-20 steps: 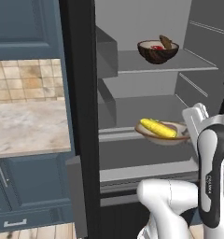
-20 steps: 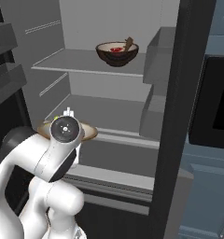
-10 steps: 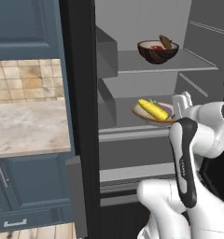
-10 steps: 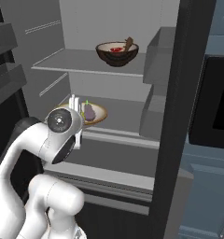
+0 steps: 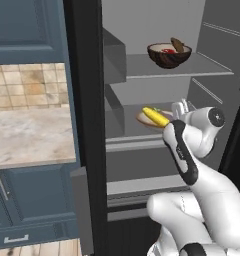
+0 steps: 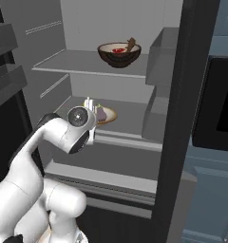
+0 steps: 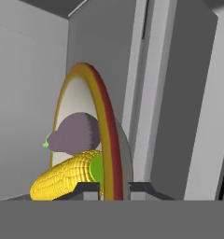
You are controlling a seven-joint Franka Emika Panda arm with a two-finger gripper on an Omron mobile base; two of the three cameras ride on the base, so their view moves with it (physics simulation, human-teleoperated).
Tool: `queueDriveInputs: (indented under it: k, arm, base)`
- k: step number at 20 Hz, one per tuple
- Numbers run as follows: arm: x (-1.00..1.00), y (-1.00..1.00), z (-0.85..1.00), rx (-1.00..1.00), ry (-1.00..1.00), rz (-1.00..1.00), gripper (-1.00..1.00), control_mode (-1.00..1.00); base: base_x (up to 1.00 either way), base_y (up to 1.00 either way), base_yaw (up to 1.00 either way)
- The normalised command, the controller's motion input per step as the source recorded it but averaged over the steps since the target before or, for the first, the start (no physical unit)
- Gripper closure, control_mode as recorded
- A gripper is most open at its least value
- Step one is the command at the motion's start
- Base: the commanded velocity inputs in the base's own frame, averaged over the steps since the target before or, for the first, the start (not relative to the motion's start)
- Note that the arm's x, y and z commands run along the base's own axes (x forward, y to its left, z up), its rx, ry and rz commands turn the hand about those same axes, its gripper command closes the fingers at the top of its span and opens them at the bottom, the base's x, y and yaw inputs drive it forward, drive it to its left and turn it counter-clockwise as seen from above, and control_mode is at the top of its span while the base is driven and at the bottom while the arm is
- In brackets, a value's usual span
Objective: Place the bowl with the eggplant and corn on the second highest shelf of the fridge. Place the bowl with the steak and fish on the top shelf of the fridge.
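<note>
My gripper is shut on the rim of a shallow bowl with a yellow and red edge. The bowl holds the yellow corn and the purple-grey eggplant. It hangs tilted just over the fridge's second highest shelf. On the top shelf stands a dark bowl with the red steak and the brown fish.
The black fridge frame stands close on one side of the opening. Grey bins line the inner wall. A marble counter and blue-grey cabinets lie beyond, and a dark oven sits on the other side.
The arm lifted the corn-and-eggplant bowl from the lower shelf's level up to the second highest shelf and carried it further into the fridge. The dark bowl stayed put.
</note>
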Motion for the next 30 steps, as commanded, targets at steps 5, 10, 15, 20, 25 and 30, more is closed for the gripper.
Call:
queueDriveInputs:
  k: [5,10,15,20,25,30]
  arm:
    - [0.70,-0.01,-0.46,-0.04,0.04,0.00,1.00,-1.00]
    - [0.65,0.00,-0.43,-0.08,0.00,0.00,1.00,-1.00]
    - [0.79,0.00,-0.27,-0.04,0.00,0.00,1.00,-1.00]
    - [0.88,0.00,-0.32,-0.04,0.02,0.00,1.00,-1.00]
    - [0.82,-0.02,-0.29,-0.04,0.03,0.00,1.00,-1.00]
    - [-0.09,0.02,0.35,0.00,0.00,-0.01,-1.00,-1.00]
  base:
    - [0.00,0.00,0.00]
    - [0.00,0.00,0.00]
    - [0.00,0.00,0.00]
    - [0.00,0.00,0.00]
    - [0.00,0.00,0.00]
    - [0.00,0.00,0.00]
